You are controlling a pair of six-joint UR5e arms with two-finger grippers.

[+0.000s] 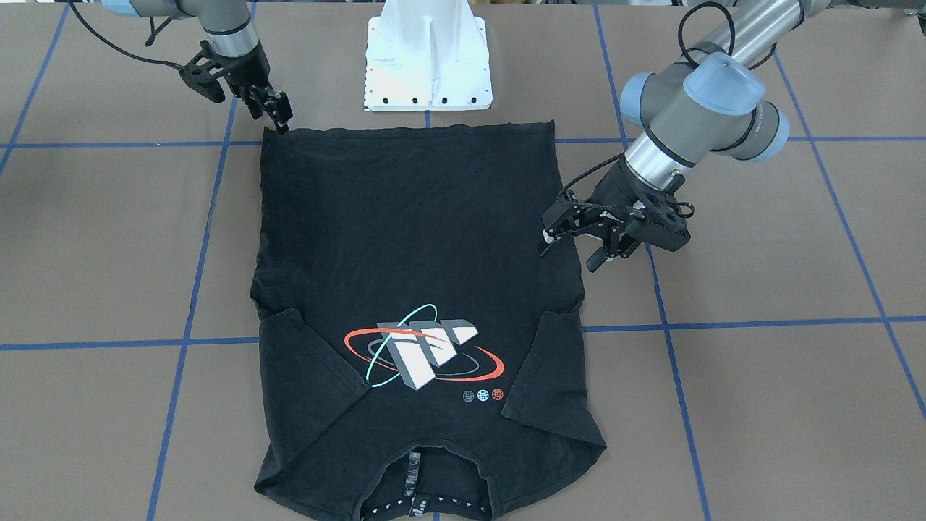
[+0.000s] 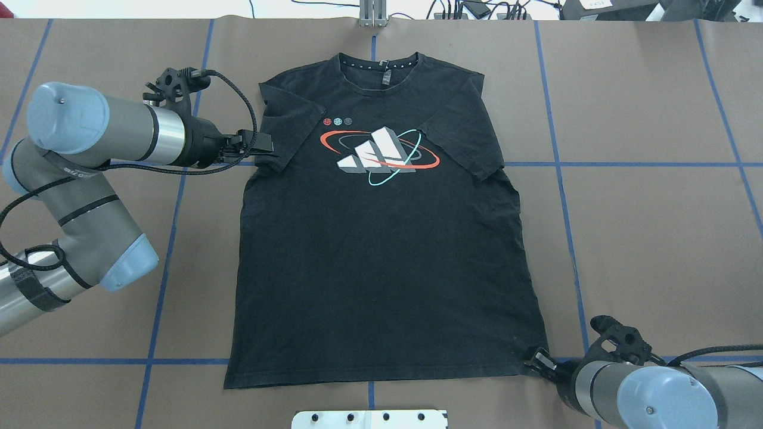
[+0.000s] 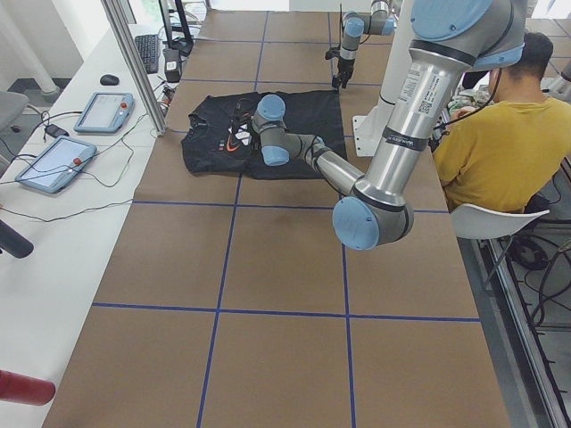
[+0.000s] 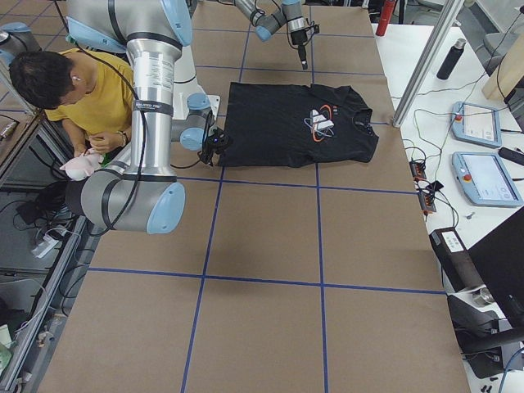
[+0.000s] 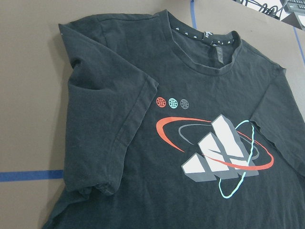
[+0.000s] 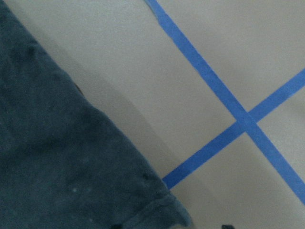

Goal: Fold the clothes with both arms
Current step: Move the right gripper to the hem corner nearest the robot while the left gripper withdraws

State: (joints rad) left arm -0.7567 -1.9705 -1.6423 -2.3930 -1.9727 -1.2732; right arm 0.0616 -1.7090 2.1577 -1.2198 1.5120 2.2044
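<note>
The black T-shirt (image 1: 412, 231) lies flat, front up, on the brown table, with its collar away from the robot (image 2: 381, 238). Both sleeves are folded in beside the grey-white logo (image 2: 378, 152). My left gripper (image 1: 571, 252) hovers at the shirt's side edge by the left sleeve (image 2: 265, 149), jaws open and empty. Its wrist view shows the sleeve and logo (image 5: 219, 152). My right gripper (image 1: 278, 123) points down at the hem corner nearest it (image 2: 532, 357). Its wrist view shows that corner (image 6: 157, 205) between two dark tips, so it looks open.
The white pedestal base (image 1: 427, 65) stands just behind the hem. Blue tape lines (image 1: 723, 324) cross the table. A person in a yellow shirt (image 3: 500, 152) sits beside the robot. Control tablets (image 4: 475, 123) and cables lie beyond the far edge.
</note>
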